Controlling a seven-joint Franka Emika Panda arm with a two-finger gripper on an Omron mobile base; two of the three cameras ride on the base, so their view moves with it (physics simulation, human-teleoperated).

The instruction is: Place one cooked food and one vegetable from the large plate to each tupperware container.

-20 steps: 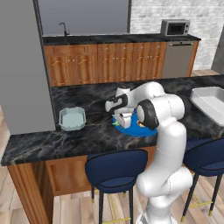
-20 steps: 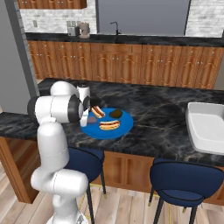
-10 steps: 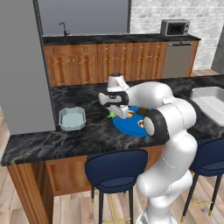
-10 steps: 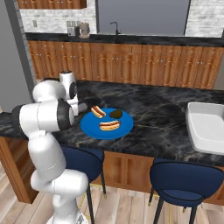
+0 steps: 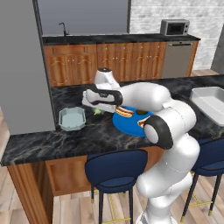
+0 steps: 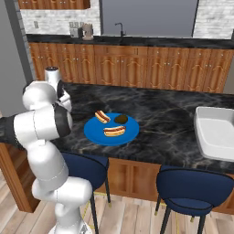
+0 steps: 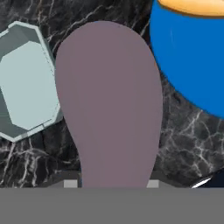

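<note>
Claw [image 5: 97,110] swung left — gripped vegetable [image 7: 109,105] nears tupperware container [image 5: 72,119].

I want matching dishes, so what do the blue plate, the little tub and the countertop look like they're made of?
Large plate: probably glazed ceramic or plastic, uniformly bright blue. Tupperware container: looks like plastic, with pale translucent walls. Counter: polished dark stone, likely marble, going by its white veining.

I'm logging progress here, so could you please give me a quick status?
Gripper shut on a mauve vegetable, between large plate and tupperware container. Container empty. Two hot dogs on plate. Nothing blocking.
</note>
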